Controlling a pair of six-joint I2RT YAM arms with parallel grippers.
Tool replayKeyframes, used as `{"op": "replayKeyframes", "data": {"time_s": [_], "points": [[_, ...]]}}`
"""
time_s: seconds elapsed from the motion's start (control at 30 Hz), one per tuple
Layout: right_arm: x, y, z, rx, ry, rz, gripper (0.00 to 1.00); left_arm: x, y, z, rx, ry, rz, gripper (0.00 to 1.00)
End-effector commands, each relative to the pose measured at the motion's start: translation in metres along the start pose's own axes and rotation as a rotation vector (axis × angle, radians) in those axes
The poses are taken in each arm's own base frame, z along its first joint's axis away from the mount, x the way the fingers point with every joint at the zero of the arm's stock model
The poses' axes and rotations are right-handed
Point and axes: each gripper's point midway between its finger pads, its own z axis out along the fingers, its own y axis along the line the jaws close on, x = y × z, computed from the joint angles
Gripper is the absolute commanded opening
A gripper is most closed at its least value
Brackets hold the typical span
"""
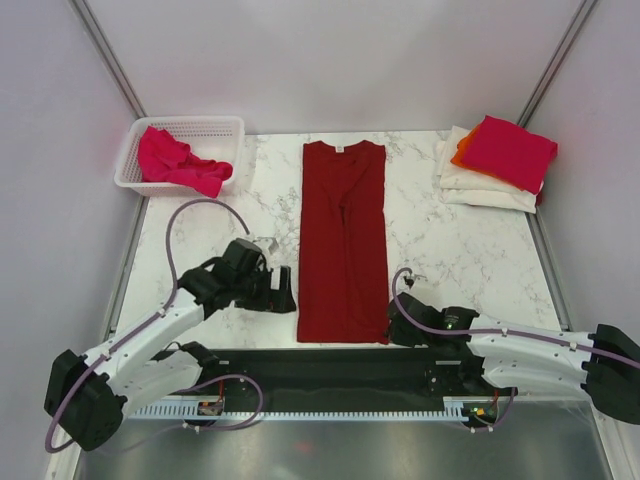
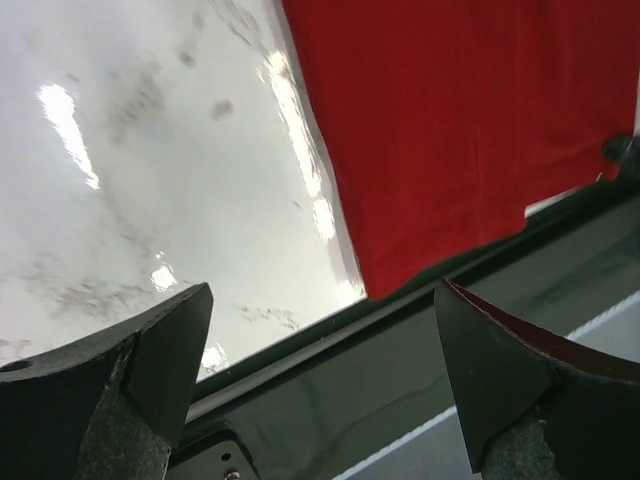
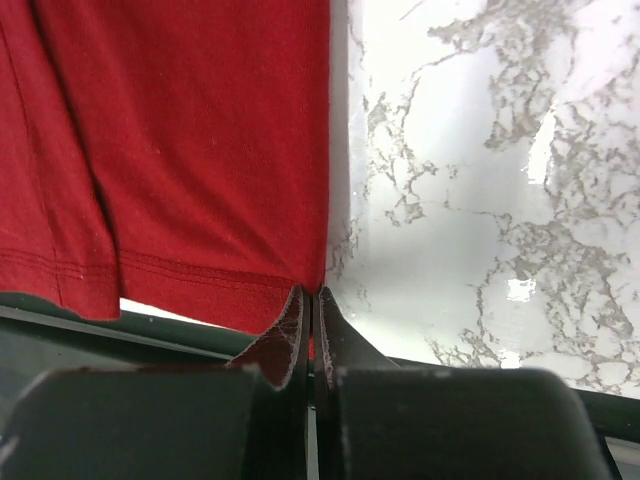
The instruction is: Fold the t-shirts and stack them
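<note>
Fold step on dark red t-shirt [image 1: 343, 240], flat on table [image 1: 450, 260] — right gripper [image 3: 311, 318] pinched shut on near right hem corner, left gripper [image 2: 322, 290] wide open, empty, beside left corner — probably must grip there next

No lettering can be read in any view.
The dark red t-shirt [image 1: 343, 240] on the counter [image 1: 450, 250] has a small pale tag [image 1: 338, 147] at the inside of its collar, seen from the top camera, but it is too small to read.
</note>
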Motion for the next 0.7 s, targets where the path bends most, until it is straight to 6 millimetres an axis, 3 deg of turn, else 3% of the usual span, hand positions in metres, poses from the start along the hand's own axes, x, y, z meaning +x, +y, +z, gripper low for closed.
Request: {"op": "replayKeyframes", "data": {"time_s": [0.0,0.07,0.1,0.13,0.2,0.23,0.37,0.67], "points": [[0.007,-0.04,0.002,0.141,-0.002,-0.019,0.0,0.04,-0.012,0.01,0.044,0.111,0.082,0.99],[0.008,-0.043,0.002,0.149,0.0,-0.02,0.0,0.065,-0.002,0.016,0.028,0.165,0.097,0.99],[0.007,-0.042,0.001,0.146,-0.003,-0.02,0.09,0.078,-0.004,0.016,0.042,0.203,0.065,0.9],[0.007,-0.043,0.001,0.149,-0.003,-0.021,0.22,0.049,-0.041,0.029,0.125,0.089,-0.301,0.89],[0.004,-0.041,-0.001,0.145,-0.011,-0.021,0.55,0.057,-0.046,0.034,0.13,0.101,-0.313,0.89],[0.003,-0.041,-0.003,0.148,-0.012,-0.023,0.59,0.064,-0.043,0.037,0.118,0.114,-0.318,0.88],[0.002,-0.041,-0.003,0.153,-0.015,-0.041,0.63,0.071,-0.043,0.046,0.138,0.108,-0.364,0.84],[0.008,-0.038,0.005,0.141,0.011,-0.048,0.51,0.079,-0.038,0.056,0.126,0.113,-0.383,0.7]]}}
